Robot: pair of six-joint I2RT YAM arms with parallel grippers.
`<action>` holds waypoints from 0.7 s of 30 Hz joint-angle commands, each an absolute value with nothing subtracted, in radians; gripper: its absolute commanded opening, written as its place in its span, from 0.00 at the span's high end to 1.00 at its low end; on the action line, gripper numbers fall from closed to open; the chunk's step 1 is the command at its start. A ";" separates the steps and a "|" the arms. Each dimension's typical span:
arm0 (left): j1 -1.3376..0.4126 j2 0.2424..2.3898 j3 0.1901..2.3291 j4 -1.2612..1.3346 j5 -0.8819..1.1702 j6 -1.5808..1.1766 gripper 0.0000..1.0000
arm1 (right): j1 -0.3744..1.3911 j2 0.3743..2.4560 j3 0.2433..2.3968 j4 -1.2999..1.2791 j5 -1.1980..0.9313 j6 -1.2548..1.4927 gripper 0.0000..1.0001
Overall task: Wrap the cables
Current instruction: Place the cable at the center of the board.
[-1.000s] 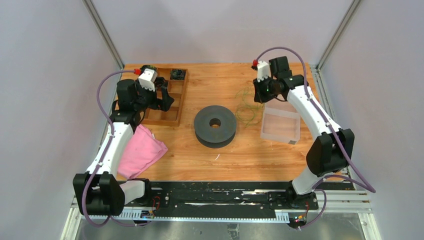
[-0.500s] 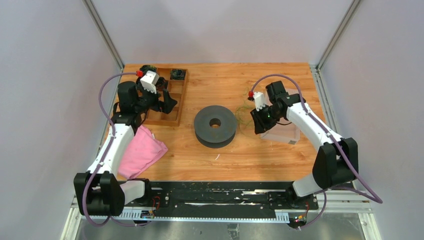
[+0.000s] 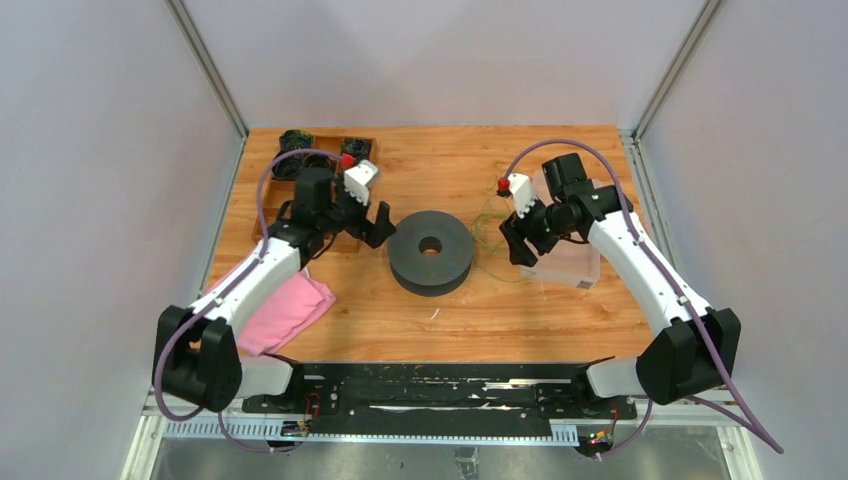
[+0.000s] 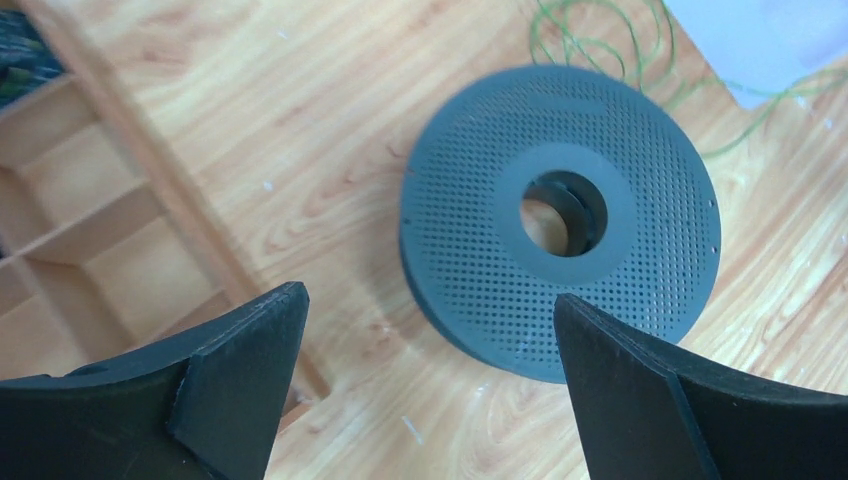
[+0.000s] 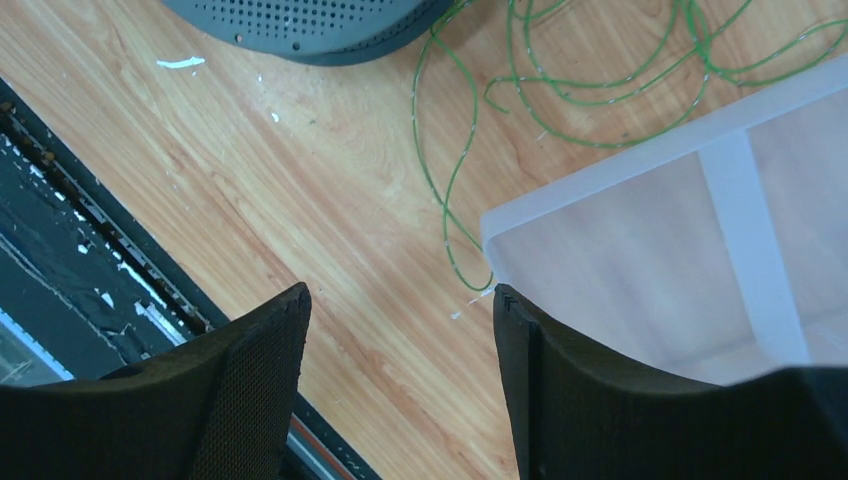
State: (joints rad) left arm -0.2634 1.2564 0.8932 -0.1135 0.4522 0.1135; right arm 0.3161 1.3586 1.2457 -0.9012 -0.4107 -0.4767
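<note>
Beside spool (image 3: 431,251), left gripper (image 3: 378,226) spread; right gripper (image 3: 515,246) spread above cables (image 5: 560,100).

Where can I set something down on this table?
Bare wood runs along the near edge of the wooden table, between the pink cloth and the right arm, in front of the dark grey perforated spool. Crowded: thin green wire loops between that spool and the translucent plastic box.

We see a matt perforated plastic spool (image 4: 470,240), thin glossy cables (image 5: 590,98), a frosted box (image 5: 720,200), a grained wooden table (image 5: 330,200).
</note>
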 commanded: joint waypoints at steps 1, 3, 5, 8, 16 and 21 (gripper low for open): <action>-0.367 1.353 0.939 -0.145 0.354 0.160 0.02 | 0.327 1.377 1.267 -0.860 -0.403 -0.469 0.33; -0.424 1.397 0.963 -0.149 0.302 0.175 0.02 | 0.328 1.386 1.256 -0.830 -0.390 -0.458 0.34; -0.474 1.443 0.997 -0.160 0.253 0.196 0.02 | 0.327 1.392 1.243 -0.797 -0.362 -0.444 0.34; -0.537 1.501 1.051 -0.194 0.189 0.214 0.02 | 0.327 1.391 1.222 -0.778 -0.342 -0.430 0.35; -0.693 1.432 1.012 -0.272 0.301 0.425 0.02 | 0.310 1.306 1.104 -0.714 -0.311 -0.370 0.35; -0.758 1.439 1.025 -0.345 0.380 0.543 0.02 | 0.280 1.258 1.050 -0.671 -0.304 -0.358 0.35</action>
